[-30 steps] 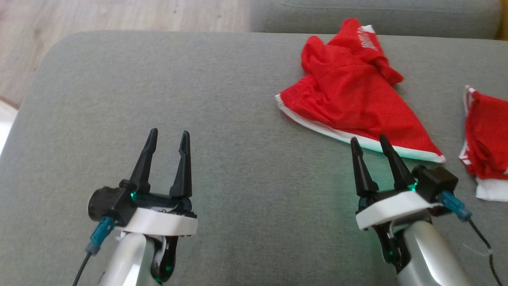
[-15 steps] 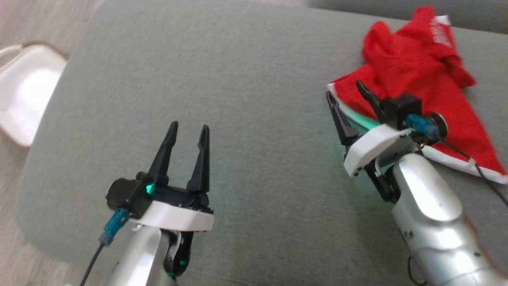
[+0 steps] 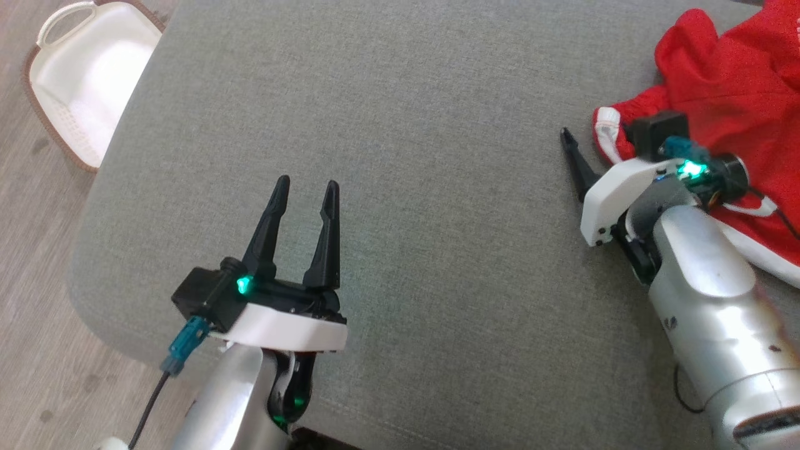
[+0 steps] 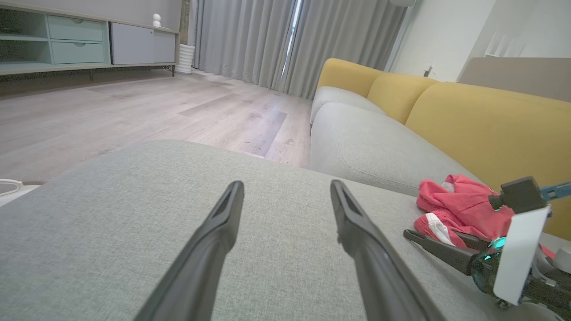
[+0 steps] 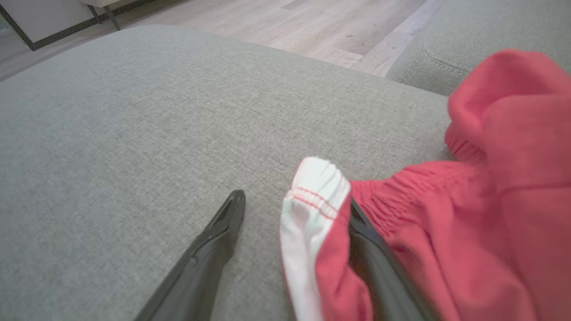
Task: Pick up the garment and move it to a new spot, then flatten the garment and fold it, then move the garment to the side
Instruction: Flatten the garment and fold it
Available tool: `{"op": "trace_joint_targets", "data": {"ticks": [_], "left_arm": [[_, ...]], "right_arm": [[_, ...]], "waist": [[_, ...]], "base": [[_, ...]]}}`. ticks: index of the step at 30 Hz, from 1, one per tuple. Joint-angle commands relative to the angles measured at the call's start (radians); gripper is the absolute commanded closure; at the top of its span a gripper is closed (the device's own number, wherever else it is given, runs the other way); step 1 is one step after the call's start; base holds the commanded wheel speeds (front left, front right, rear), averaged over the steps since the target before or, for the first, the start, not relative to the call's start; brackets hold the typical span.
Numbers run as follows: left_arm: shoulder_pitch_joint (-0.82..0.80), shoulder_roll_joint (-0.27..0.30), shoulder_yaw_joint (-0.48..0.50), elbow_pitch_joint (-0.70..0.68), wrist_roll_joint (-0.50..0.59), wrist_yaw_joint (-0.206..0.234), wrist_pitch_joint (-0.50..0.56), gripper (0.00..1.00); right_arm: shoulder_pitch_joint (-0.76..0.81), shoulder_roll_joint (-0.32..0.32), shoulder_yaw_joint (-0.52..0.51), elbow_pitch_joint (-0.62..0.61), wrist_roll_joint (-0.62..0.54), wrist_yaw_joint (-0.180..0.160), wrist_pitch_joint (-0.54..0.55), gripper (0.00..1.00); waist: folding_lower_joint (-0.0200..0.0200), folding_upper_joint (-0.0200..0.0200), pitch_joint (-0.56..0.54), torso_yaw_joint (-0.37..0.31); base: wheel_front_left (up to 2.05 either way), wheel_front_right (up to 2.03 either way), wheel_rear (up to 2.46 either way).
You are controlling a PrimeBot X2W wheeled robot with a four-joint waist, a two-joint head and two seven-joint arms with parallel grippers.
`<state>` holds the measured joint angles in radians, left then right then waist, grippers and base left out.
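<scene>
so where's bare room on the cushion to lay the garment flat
The grey cushion is bare from its left edge, past the left gripper, across to the right gripper. Crowded on the right: the red garment lies bunched there.

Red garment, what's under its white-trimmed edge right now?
One finger of the open right tool runs under the white-trimmed edge of the red garment, its tip covered by fabric. The other finger lies uncovered over the grey cushion.
</scene>
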<state>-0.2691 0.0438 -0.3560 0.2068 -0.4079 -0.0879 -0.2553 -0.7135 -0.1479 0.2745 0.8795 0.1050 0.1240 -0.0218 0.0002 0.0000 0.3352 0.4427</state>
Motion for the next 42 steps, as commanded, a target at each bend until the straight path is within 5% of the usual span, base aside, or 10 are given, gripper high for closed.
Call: {"op": "trace_joint_targets", "data": {"ticks": [1,3,5,12,19,28,29,30,37,42], "left_arm": [[-0.031,0.006,0.029,-0.035,-0.009,0.005,-0.006,0.00],[-0.039,0.006,0.021,-0.037,-0.017,0.011,-0.006,0.00],[-0.042,0.006,0.020,-0.037,-0.019,0.014,-0.006,0.00],[-0.044,0.006,0.027,-0.029,-0.007,0.013,-0.006,0.00],[-0.045,0.006,0.032,-0.018,0.016,0.005,-0.006,0.00],[-0.024,0.006,0.048,0.003,0.036,0.000,-0.006,0.00],[-0.021,0.006,0.050,0.004,0.037,-0.001,-0.006,0.00],[-0.019,0.006,0.052,0.005,0.039,-0.002,-0.006,0.00],[-0.012,0.006,0.067,0.009,0.043,-0.009,-0.006,0.00],[-0.001,0.006,0.084,0.009,0.056,-0.012,-0.006,0.00]], "right_arm": [[-0.011,0.013,0.010,-0.008,-0.003,0.007,0.002,0.00],[-0.032,0.017,-0.003,0.033,-0.017,0.007,0.008,0.00],[-0.042,0.025,-0.006,0.054,-0.017,0.007,0.006,1.00],[-0.043,0.067,0.099,0.049,0.065,0.007,-0.069,1.00],[0.007,0.078,0.352,-0.043,0.243,0.007,-0.089,1.00],[0.067,-0.030,0.682,-0.242,0.498,0.007,-0.049,1.00],[0.067,-0.038,0.701,-0.253,0.513,0.007,-0.055,0.89],[0.065,-0.046,0.717,-0.259,0.524,0.007,-0.060,0.00],[0.047,-0.077,0.776,-0.279,0.589,0.007,-0.075,0.00],[0.062,-0.115,0.718,-0.278,0.611,0.007,-0.115,0.00]], "waist": [[-0.0002,0.0000,0.003,0.003],[-0.0002,0.0000,0.008,0.005],[-0.0002,0.0000,0.008,0.002],[-0.0002,0.0000,-0.014,-0.032],[-0.0002,0.0000,-0.049,-0.071],[-0.0002,0.0000,-0.106,-0.110],[-0.0002,0.0000,-0.110,-0.115],[-0.0002,0.0000,-0.115,-0.119],[-0.0002,0.0000,-0.150,-0.158],[-0.0002,0.0000,-0.185,-0.197]], "base": [[0.00,0.00,0.00],[0.00,0.00,0.00],[0.00,0.00,0.00],[0.00,0.00,0.00],[0.00,0.00,0.00],[0.00,0.00,0.00],[0.00,0.00,0.00],[0.00,0.00,0.00],[0.00,0.00,0.00],[0.00,0.00,0.00]]}}
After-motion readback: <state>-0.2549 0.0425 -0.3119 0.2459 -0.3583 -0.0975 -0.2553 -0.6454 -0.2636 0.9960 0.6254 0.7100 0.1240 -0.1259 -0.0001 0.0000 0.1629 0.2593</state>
